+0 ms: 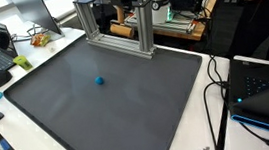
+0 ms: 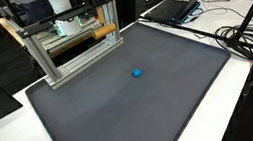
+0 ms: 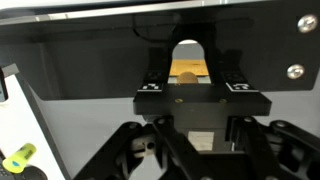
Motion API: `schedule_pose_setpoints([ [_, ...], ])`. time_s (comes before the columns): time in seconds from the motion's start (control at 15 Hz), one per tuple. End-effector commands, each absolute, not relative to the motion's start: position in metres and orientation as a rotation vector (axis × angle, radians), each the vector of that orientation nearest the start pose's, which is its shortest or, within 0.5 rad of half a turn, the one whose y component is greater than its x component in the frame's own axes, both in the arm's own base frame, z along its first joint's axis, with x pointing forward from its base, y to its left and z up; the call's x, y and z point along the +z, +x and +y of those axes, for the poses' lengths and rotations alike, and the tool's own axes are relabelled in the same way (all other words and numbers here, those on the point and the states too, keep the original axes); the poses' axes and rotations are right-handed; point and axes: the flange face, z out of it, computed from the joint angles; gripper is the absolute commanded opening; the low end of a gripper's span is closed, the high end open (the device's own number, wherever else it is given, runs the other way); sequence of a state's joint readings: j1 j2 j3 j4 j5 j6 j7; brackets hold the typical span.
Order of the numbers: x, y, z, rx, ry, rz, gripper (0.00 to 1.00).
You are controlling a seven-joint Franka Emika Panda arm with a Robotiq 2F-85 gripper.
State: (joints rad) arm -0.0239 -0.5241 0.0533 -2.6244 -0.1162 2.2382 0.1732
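Wrist view: the pincer [image 3: 195, 92] is at a slotted black plate, its fingers flanking a tan wooden handle under a pale arch. Whether they pinch the handle or merely stand beside it cannot be told. In an exterior view, a metal frame [image 2: 68, 54] stands at the back of the table [image 2: 5, 139], well apart from a blue ball [image 2: 137, 74]. Good handling here probably means keeping the handle between the fingers and moving slowly and straight, clear of the frame's bars.
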Motion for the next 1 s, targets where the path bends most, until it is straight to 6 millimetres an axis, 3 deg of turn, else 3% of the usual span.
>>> schedule_pose_setpoints([
  [0.0,0.434,0.42,0.015,-0.279,-3.215,0.16,0.23],
  [0.6,0.413,0.524,0.038,-0.242,-3.231,0.222,0.23],
  [0.87,0.399,0.573,0.028,-0.228,-3.242,0.311,0.23],
  [0.93,0.398,0.544,0.034,-0.221,-3.219,0.257,0.23],
])
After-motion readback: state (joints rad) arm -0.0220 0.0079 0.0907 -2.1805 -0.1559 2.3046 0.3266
